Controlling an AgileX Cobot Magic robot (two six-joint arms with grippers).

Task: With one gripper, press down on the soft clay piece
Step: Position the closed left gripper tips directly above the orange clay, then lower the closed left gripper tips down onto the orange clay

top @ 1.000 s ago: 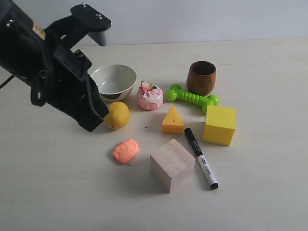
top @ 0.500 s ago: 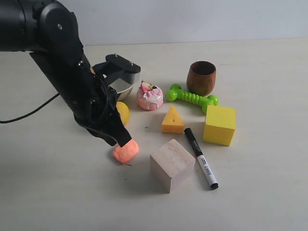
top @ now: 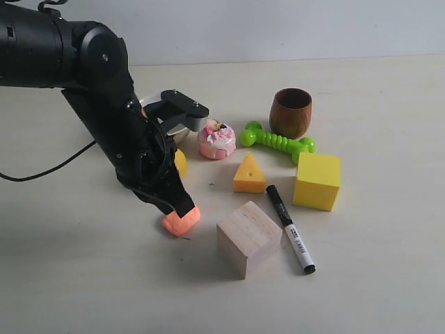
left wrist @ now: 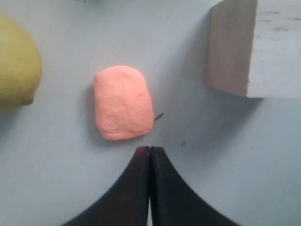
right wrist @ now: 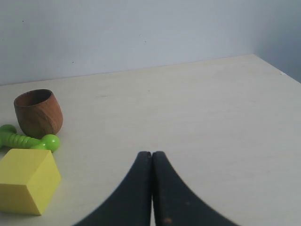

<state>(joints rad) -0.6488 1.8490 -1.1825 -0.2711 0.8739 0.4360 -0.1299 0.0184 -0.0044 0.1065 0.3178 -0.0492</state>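
Note:
The soft clay piece (top: 182, 220), a small salmon-orange lump, lies on the table left of the wooden block. My left gripper (top: 184, 207) is shut and tilted down, its black tips right over the clay's upper edge. In the left wrist view the clay (left wrist: 123, 102) shows whole and rounded, just ahead of the shut left gripper (left wrist: 149, 149); whether the tips touch it cannot be told. My right gripper (right wrist: 152, 154) is shut with nothing in it, above bare table, and does not show in the exterior view.
A lemon (top: 180, 162) and white bowl (top: 179, 129) sit partly behind the left arm. Pink cake toy (top: 216, 140), cheese wedge (top: 249, 174), wooden block (top: 248, 238), marker (top: 290, 227), yellow cube (top: 317, 181), green dumbbell toy (top: 276, 140) and wooden cup (top: 290, 112) stand to the right.
The left arm swung down from the upper left and its shut gripper came to the clay; over the last half second it lowered slightly more. The clay stays in place.

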